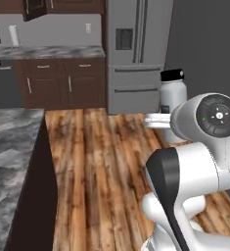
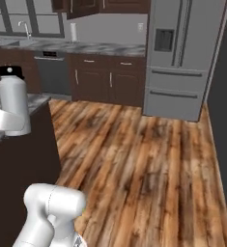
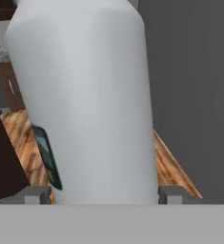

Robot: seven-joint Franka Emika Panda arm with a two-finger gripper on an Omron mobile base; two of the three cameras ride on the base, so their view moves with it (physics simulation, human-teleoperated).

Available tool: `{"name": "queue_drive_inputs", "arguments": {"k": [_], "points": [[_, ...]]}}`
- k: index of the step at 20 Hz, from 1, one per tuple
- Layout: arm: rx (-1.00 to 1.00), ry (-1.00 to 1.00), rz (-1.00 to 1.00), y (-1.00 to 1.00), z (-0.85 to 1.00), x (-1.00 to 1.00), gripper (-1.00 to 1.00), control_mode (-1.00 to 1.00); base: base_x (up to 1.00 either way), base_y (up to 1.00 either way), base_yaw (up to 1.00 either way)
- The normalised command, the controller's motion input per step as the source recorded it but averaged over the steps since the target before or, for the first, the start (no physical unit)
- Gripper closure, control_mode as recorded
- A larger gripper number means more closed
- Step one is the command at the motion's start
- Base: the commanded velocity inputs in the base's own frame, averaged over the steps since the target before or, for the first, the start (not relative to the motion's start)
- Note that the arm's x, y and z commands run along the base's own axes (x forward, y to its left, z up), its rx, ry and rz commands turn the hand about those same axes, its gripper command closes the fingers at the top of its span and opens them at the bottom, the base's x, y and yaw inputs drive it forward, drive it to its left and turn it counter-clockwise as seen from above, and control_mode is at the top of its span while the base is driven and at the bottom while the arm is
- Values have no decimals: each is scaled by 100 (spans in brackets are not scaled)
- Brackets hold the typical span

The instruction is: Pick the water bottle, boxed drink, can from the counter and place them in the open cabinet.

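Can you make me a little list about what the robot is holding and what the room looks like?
Held thing: tall pale grey-white water bottle with a black cap, upright
Holder: gripper, jaws on both sides of the bottle, shut on it
Bottle position: lifted in the air, above the wooden plank floor
Nearby: grey marbled stone counter to the arm's left
Far wall: silver-grey fridge, dark brown lower cabinets, white paper towel roll
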Motion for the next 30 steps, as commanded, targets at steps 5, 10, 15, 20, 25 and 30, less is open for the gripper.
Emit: {"name": "queue_drive_inputs", "arguments": {"k": [5,10,15,20,25,30], "points": [[0,0,0,0,0,0,100,100,100,-100,32],[0,0,0,0,0,0,100,100,100,-68,53],[0,0,0,0,0,0,100,100,100,-38,73],[0,0,0,0,0,0,100,100,100,-42,71],[0,0,0,0,0,0,100,100,100,-42,68],[0,0,0,0,0,0,100,100,100,-64,60]]}}
